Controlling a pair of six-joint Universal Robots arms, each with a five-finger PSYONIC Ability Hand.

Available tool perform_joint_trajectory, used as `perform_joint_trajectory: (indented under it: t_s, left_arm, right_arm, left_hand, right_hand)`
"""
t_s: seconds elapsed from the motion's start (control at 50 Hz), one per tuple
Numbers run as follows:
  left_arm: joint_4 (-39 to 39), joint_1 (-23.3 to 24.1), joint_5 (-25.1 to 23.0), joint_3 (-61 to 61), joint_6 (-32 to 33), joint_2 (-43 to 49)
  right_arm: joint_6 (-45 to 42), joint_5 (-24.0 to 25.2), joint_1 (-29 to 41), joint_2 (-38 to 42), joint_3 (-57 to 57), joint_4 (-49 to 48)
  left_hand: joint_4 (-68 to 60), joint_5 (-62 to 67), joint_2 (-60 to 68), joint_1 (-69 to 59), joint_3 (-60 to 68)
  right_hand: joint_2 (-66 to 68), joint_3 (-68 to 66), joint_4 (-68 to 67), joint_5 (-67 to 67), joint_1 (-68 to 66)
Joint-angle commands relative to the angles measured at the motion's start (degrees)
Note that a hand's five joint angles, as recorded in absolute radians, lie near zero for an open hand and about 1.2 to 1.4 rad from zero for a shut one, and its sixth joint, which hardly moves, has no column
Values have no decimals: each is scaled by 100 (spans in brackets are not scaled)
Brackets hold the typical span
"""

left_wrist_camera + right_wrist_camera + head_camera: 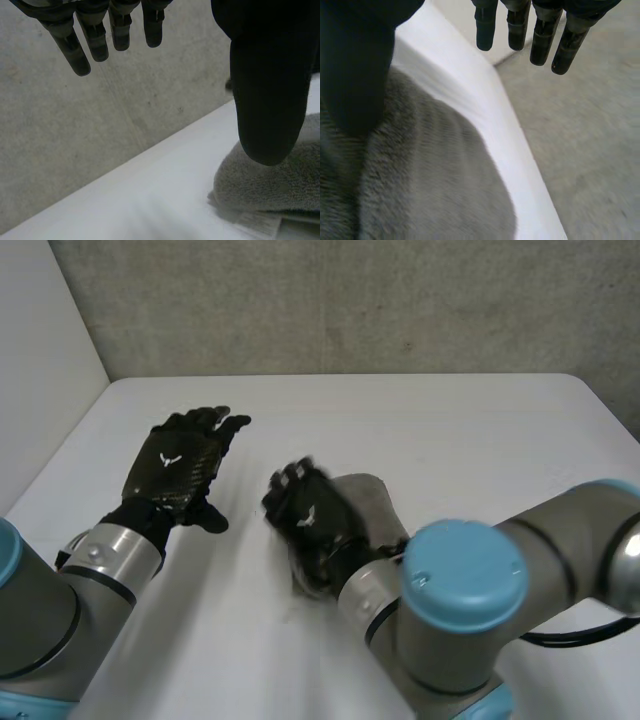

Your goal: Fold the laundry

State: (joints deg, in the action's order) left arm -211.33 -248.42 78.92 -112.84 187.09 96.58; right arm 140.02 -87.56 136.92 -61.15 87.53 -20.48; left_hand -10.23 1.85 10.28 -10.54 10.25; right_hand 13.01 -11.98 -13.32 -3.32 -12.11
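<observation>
We see the grey towel, folded small, near the middle of the white table. The right hand is over its 9 o'clock side, fingers straight and holding nothing (we cannot tell whether it touches the cloth). The left hand is farther out toward 9 o'clock, apart from the towel, its fingers straight and empty.

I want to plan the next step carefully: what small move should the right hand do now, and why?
Probably lower the right hand onto the grey towel and close on its edge. Its fingers look straight and hold nothing, the towel lies under its palm as a small heap, and the left hand is open, apart from the cloth.
</observation>
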Motion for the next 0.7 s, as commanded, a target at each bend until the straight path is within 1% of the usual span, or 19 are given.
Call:
perform_joint_trajectory:
  t_s: [0.02, 0.04, 0.06, 0.08, 0.1, 0.12, 0.14, 0.16, 0.18, 0.2, 0.22, 0.26, 0.28, 0.32, 0.36, 0.44, 0.52, 0.64, 0.7]
  left_arm:
    - [171, 259, 97, 561, -93, 1]
    - [302, 441, 210, 753, -120, 62]
    - [477, 617, 333, 963, -137, 98]
    - [479, 619, 335, 966, -137, 98]
    - [688, 784, 500, 1253, -146, 220]
    - [890, 916, 632, 1508, -155, 421]
    - [892, 918, 633, 1510, -155, 423]
    - [1170, 1100, 764, 1858, -207, 693]
    - [1173, 1102, 765, 1862, -208, 696]
    - [1469, 1311, 878, 2210, -321, 974]
    - [1472, 1313, 880, 2214, -322, 977]
    - [2241, 1655, 1177, 3009, -811, 1728]
    - [2245, 1656, 1178, 3013, -814, 1733]
    - [2779, 1770, 1388, 3521, -1217, 2319]
    - [2956, 1788, 1485, 3680, -1323, 2583]
    - [3010, 1797, 1723, 3787, -1394, 3094]
    - [3010, 1797, 1758, 3760, -1377, 3262]
    - [3001, 1788, 1767, 3629, -1368, 3332]
    - [2975, 1788, 1767, 3559, -1368, 3289]
  right_arm:
    - [1911, -94, -806, -836, 115, 542]
    - [2297, -77, -973, -933, 45, 911]
    - [2301, -77, -975, -934, 44, 914]
    - [2606, -51, -1166, -978, -25, 1219]
    - [2913, -24, -1359, -987, -148, 1579]
    - [2916, -24, -1361, -987, -149, 1582]
    - [3134, 46, -1501, -970, -262, 1869]
    - [3310, 168, -1606, -917, -368, 2116]
    - [3312, 169, -1607, -917, -369, 2118]
    - [3477, 352, -1686, -760, -499, 2336]
    - [3479, 354, -1687, -758, -500, 2338]
    - [3532, 704, -1783, -356, -737, 2574]
    - [3532, 706, -1783, -354, -738, 2576]
    - [3514, 933, -1897, -65, -878, 2655]
    - [3505, 1038, -1915, 32, -896, 2637]
    - [3444, 1040, -1924, 339, -913, 2515]
    - [3224, 1013, -1906, 560, -922, 2338]
    - [2197, 969, -1924, 753, -835, 2101]
    - [2117, 960, -1924, 753, -826, 2083]
  left_hand:
    - [-183, 22, 179, -152, 181]
    - [-200, 38, 195, -169, 198]
    - [-200, 38, 196, -169, 198]
    - [-200, 38, 196, -169, 198]
    - [-200, 38, 196, -169, 198]
    - [-184, 22, 179, -152, 181]
    - [-183, 22, 179, -152, 181]
    - [-183, 22, 179, -152, 181]
    - [-183, 22, 179, -152, 181]
    - [-167, 5, 162, -136, 164]
    - [-167, 5, 162, -135, 164]
    - [-133, -29, 128, -102, 131]
    - [-133, -29, 128, -102, 131]
    - [-133, -29, 128, -102, 131]
    - [-133, -29, 128, -102, 131]
    - [-99, -63, 95, -68, 97]
    - [-99, -63, 95, -68, 97]
    - [-82, -79, 78, -51, 80]
    - [-66, -96, 61, -34, 63]
  right_hand:
    - [-301, 198, 332, 332, 211]
    - [-301, 198, 332, 332, 211]
    - [-301, 198, 332, 332, 211]
    - [-301, 198, 332, 332, 211]
    - [-301, 198, 332, 332, 211]
    - [-301, 198, 332, 332, 211]
    - [-301, 198, 332, 332, 211]
    - [-301, 198, 332, 332, 211]
    - [-301, 198, 332, 332, 211]
    - [-301, 198, 332, 332, 211]
    - [-301, 198, 332, 332, 211]
    - [-301, 198, 332, 332, 211]
    - [-301, 198, 332, 332, 211]
    - [-301, 198, 332, 332, 211]
    - [-301, 198, 332, 332, 211]
    - [-301, 198, 332, 332, 211]
    - [-301, 198, 332, 332, 211]
    - [-301, 198, 332, 332, 211]
    - [-301, 198, 332, 332, 211]
